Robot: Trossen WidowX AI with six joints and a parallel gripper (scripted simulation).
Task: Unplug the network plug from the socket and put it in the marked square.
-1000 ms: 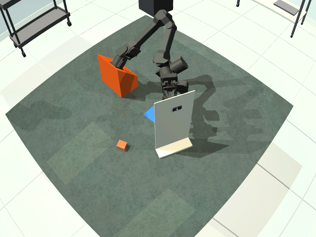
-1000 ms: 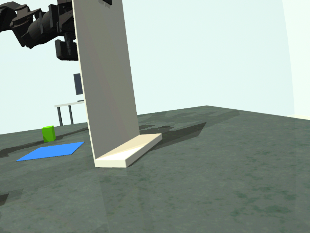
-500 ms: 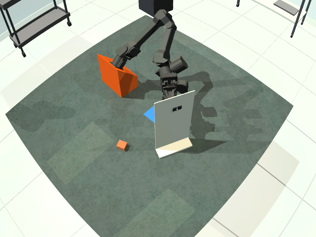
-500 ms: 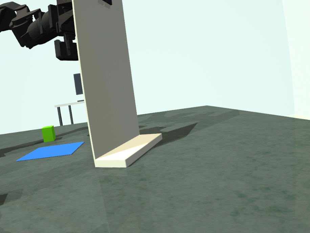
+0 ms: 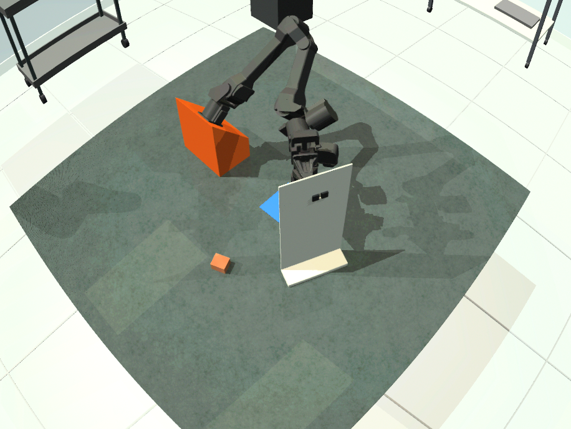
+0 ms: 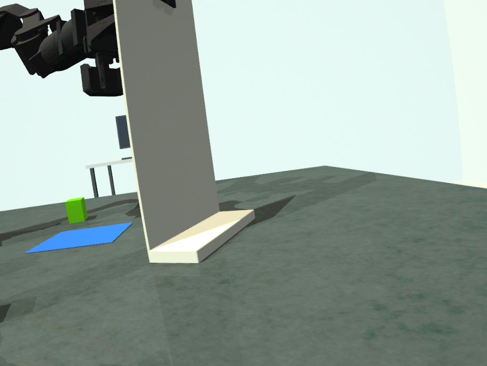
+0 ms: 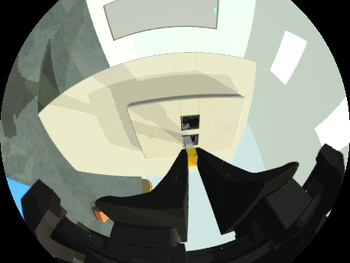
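The upright grey panel (image 5: pixel 311 226) (image 6: pixel 169 118) (image 7: pixel 92 109) stands on a cream foot. In the wrist view two dark socket openings (image 7: pixel 190 121) show on its face. The yellow plug (image 7: pixel 191 158) sticks out of the lower one. My gripper (image 7: pixel 190 152) is shut on the plug, with both dark fingertips pressed on its sides right at the panel. In the top view the gripper (image 5: pixel 302 171) is behind the panel's top edge, and the plug is hidden there. The blue marked square (image 5: pixel 271 206) (image 6: pixel 78 237) lies flat on the table beside the panel.
A small green block (image 6: pixel 76 209) stands just beyond the blue square. A small orange block (image 5: pixel 220 262) lies left of the panel's foot (image 5: pixel 313 267). A large orange wedge (image 5: pixel 207 133) sits at the back left with a second arm reaching into it.
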